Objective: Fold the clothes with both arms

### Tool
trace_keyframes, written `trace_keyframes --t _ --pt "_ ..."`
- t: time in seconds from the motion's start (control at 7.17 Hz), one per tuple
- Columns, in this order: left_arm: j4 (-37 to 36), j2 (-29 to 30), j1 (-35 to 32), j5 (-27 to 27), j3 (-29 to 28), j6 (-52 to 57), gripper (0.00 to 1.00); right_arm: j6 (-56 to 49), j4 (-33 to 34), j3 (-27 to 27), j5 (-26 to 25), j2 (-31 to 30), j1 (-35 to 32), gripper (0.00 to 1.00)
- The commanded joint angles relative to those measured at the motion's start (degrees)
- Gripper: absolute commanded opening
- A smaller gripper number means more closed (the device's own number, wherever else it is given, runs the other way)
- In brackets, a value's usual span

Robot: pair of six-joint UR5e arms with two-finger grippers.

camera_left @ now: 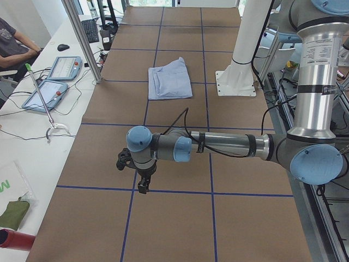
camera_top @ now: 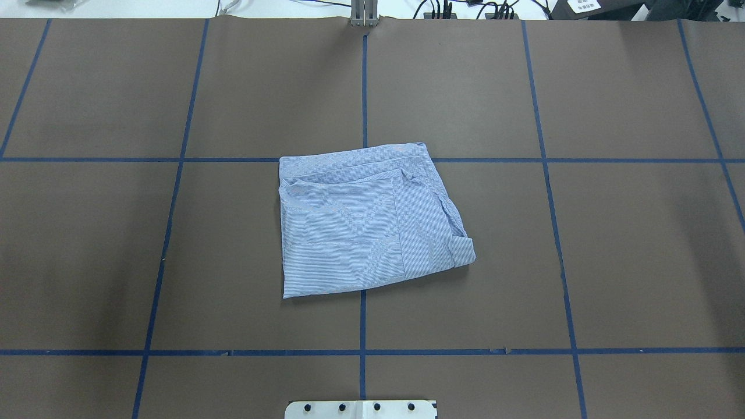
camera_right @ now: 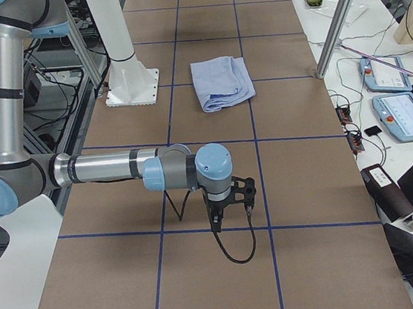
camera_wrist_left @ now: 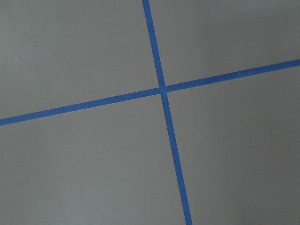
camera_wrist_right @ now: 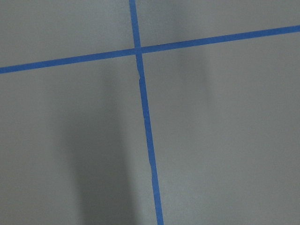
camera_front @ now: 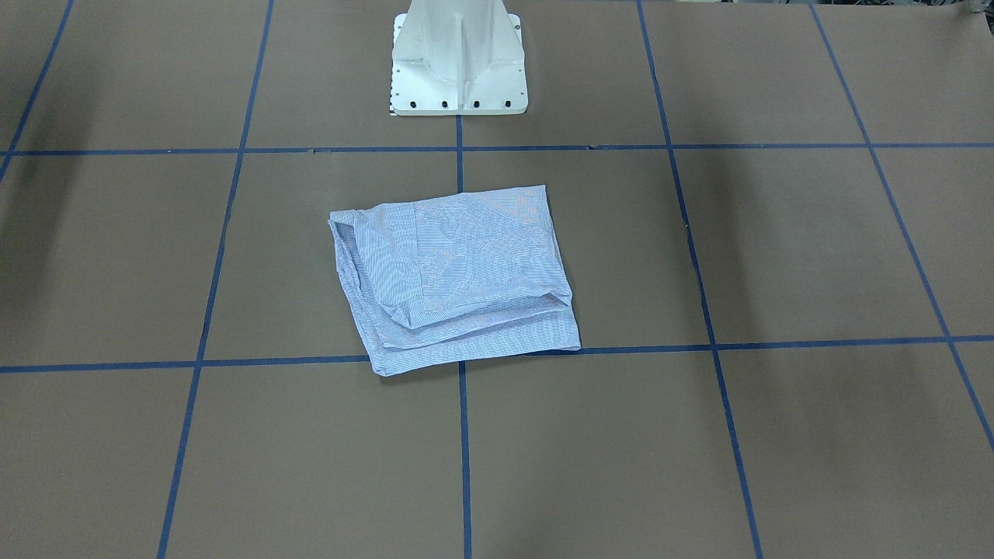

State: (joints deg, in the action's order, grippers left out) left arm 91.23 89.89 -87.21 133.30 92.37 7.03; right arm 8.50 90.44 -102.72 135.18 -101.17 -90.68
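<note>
The light blue-and-white striped shirt [camera_front: 458, 279] lies folded into a rough square at the middle of the brown table [camera_top: 611, 233], a little ahead of the robot's base. It also shows in the overhead view [camera_top: 366, 224] and both side views [camera_left: 170, 78] [camera_right: 221, 82]. No arm touches it. My left gripper [camera_left: 136, 174] hangs over the table far from the shirt, at the left end. My right gripper [camera_right: 231, 204] hangs over the table at the right end. Both show only in side views, so I cannot tell whether they are open or shut. The wrist views show only table and blue tape.
The white pedestal base [camera_front: 458, 62] stands behind the shirt. Blue tape lines [camera_wrist_left: 161, 89] grid the table. Teach pendants [camera_left: 64, 68] [camera_right: 400, 114] and aluminium posts [camera_left: 82, 38] [camera_right: 334, 28] lie on the operators' side. A seated person [camera_left: 13, 41] is there.
</note>
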Motion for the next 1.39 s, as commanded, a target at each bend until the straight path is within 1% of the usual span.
trace_keyframes --t 0.0,0.7,1.25 --pt "0.0 0.2 0.0 0.0 0.0 0.0 1.00 0.0 0.0 0.0 -0.1 0.0 0.0 1.00" --pt "-0.1 0.3 -0.1 1.3 0.0 0.0 1.00 0.0 0.0 -0.6 0.0 0.1 0.0 1.00" --pt "0.0 0.3 -0.1 1.3 0.0 0.0 0.99 0.1 0.2 -1.4 0.4 0.1 -0.2 1.00"
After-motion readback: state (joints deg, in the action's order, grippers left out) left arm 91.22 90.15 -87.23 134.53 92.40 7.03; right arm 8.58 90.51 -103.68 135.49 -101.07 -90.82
